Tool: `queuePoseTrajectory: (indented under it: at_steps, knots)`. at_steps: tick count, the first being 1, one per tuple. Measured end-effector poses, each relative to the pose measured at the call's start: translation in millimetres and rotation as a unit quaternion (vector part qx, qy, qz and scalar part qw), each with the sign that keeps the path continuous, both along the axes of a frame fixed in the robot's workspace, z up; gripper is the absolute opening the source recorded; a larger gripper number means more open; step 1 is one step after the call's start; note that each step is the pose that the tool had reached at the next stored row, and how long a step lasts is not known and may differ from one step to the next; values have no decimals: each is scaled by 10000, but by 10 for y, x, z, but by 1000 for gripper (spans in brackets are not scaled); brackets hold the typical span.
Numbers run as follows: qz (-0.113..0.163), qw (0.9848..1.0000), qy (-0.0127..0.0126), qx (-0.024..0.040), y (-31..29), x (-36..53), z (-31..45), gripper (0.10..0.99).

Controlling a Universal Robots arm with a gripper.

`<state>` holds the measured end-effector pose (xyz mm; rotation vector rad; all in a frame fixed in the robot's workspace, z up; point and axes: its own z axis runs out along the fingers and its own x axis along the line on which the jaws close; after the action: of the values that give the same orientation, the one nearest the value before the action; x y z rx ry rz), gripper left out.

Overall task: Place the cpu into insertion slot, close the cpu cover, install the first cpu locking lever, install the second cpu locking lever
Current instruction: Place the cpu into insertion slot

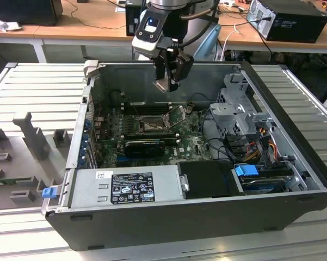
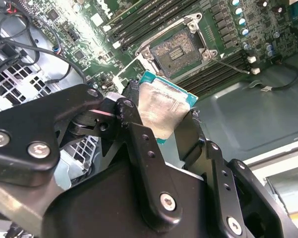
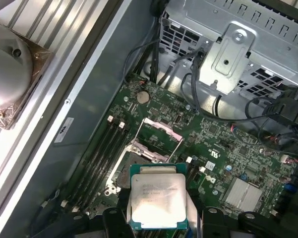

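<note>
The tool (image 1: 168, 82) hangs above the open computer case (image 1: 168, 217), which lies on its side on the ribbed grey bench (image 1: 38, 81). Its two black fingers (image 2: 136, 124) are pinched on opposite edges of the cpu (image 1: 163, 85). In the second wrist view the cpu (image 2: 161, 104) shows a pale silvery face with a teal rim, and it is held clear of the board. The insertion slot (image 1: 151, 126) sits near the middle of the green motherboard (image 1: 193, 144), below the tool and a little nearer, with its contact field (image 2: 177, 49) bare. The cpu cover (image 3: 161, 133) is swung up off the slot. A metal drive cage (image 1: 236, 106) stands on the exterior view's right.
</note>
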<state>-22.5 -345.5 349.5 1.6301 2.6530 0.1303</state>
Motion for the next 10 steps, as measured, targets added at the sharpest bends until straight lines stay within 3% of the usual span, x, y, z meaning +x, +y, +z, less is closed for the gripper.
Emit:
queuePoseTrajectory:
  at_steps: [3, 10]
  knots:
    - [-195, 9998, 24, -5, 0, -1, -25, 529]
    - [-513, 9987, 36, -6, 0, -16, -77, 529]
